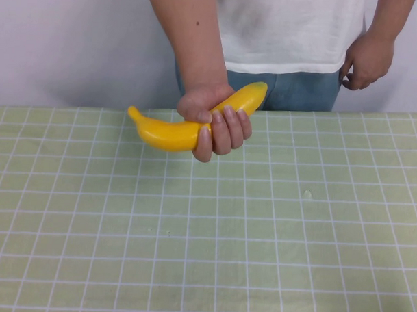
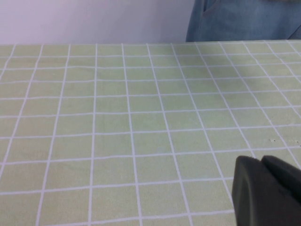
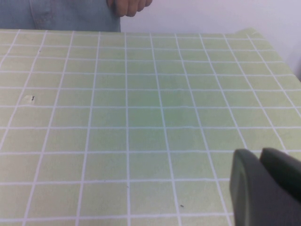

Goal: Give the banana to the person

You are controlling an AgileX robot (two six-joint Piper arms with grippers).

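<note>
The person (image 1: 288, 29) stands behind the table in a white T-shirt and blue jeans. One hand (image 1: 220, 119) grips the yellow banana (image 1: 165, 132) at its middle and holds it just above the table's far edge. The other hand (image 1: 366, 62) hangs at the hip. My left gripper (image 2: 261, 162) is shut and empty, low over the checked cloth at the near side. My right gripper (image 3: 258, 155) is also shut and empty, low over the cloth. Neither gripper is near the banana. The banana shows in neither wrist view.
The table (image 1: 260, 233) is covered by a pale green cloth with a white grid. The person's jeans show at the far edge in the left wrist view (image 2: 244, 21) and the right wrist view (image 3: 61, 14). A white wall stands behind.
</note>
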